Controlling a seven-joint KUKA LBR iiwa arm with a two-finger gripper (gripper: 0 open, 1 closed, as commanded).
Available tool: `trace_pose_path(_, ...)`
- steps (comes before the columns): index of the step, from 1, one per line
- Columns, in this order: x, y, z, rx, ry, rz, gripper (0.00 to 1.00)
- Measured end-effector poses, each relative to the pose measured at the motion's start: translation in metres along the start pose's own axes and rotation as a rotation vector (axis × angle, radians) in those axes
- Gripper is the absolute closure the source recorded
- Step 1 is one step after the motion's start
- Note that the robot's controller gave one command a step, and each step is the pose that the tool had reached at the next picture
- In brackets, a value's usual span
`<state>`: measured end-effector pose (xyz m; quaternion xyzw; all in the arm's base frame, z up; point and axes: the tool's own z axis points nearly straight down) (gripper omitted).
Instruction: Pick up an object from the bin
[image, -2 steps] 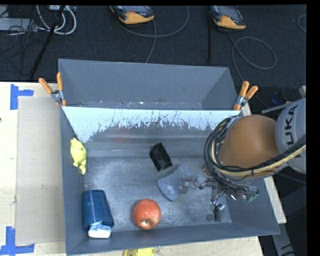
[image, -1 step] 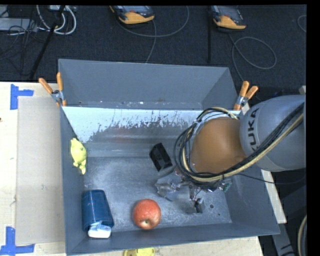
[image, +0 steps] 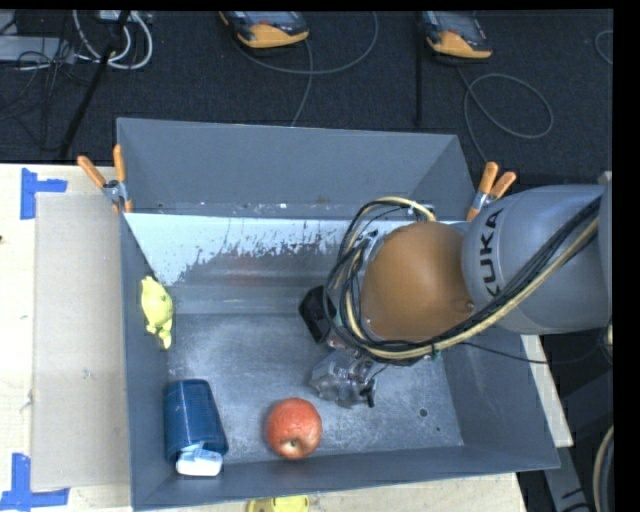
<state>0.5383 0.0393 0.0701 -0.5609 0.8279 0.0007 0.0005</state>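
**Hovering low mid-bin, no pick confirmed**

Nearest the front wall, a red apple (image: 292, 428) sits on the floor of the bin (image: 240, 350), free on all sides. It looks like the easiest target, but it's round, so an off-centre nudge could roll it. Left of it, a blue container (image: 190, 415) lies on its side with its white cap (image: 200, 462) toward the front wall. Lying flat like that it should stay put. It is near the apple but not touching it.

Next back, the gripper (image: 345, 385) is down close to the floor. In the view it is just beside the apple, up and to the right of it, not over it. The arm comes in from the right with the wrist pitched down, so the orange cover (image: 415, 280) and cables (image: 350, 260) sit above the tool and mask it. Whether the jaws are apart or together I cannot tell, and I wouldn't call anything held.

Further back, a small yellow toy (image: 155, 310) lies at the left wall where the floor meets the slope — an awkward corner for a straight-down approach. Behind it is the scuffed back wall (image: 290, 180).

My read: this is the approach stage and the grasp is not yet made. A short shift toward the front-left would centre the tool on the apple.
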Motion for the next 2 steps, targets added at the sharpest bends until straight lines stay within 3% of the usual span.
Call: trace_pose_path(2, 0.0, 0.0003, -0.0013, 0.0, 0.0, 0.0, 1.0)
